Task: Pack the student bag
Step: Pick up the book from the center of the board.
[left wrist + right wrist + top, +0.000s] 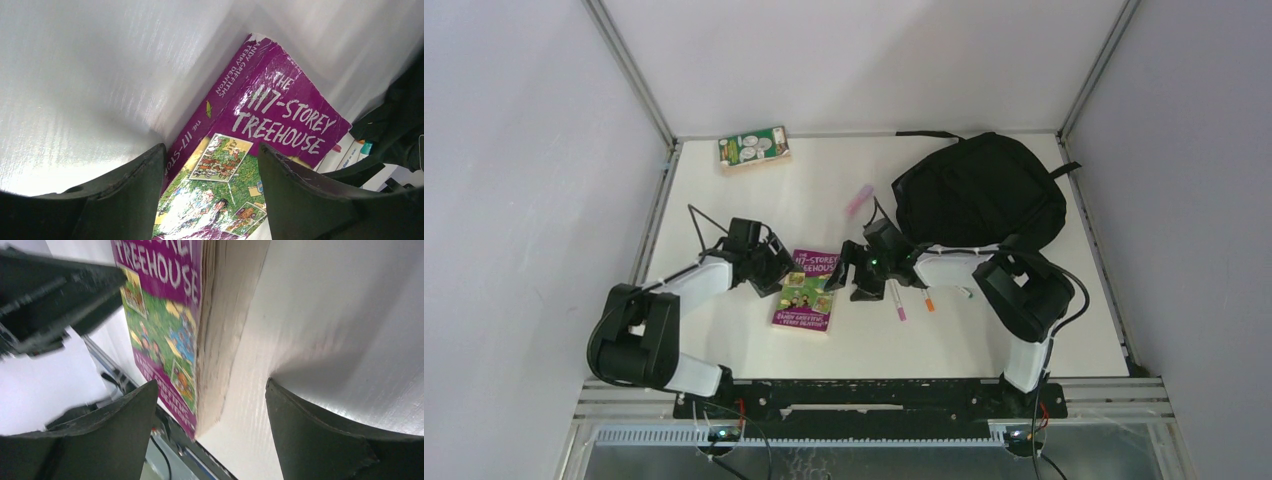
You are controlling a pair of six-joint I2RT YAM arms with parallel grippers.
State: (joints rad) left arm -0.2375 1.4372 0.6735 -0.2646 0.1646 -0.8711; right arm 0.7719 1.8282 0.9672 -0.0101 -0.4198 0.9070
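The student bag (979,190) lies floppy and black at the back right of the table. A purple book, "The 117-Storey Treehouse" (806,290), lies flat in the middle between my two grippers. My left gripper (781,272) is open at the book's left spine edge. In the left wrist view its jaws (210,165) stand apart over the spine and cover (280,115). My right gripper (840,276) is open at the book's right edge. In the right wrist view its jaws (212,400) straddle the page edge (220,340). Neither holds anything.
A green book (753,148) lies at the back left. A pink marker (858,200) lies left of the bag. A pink pen (897,300) and an orange pen (928,298) lie just right of the right gripper. Grey walls close in three sides.
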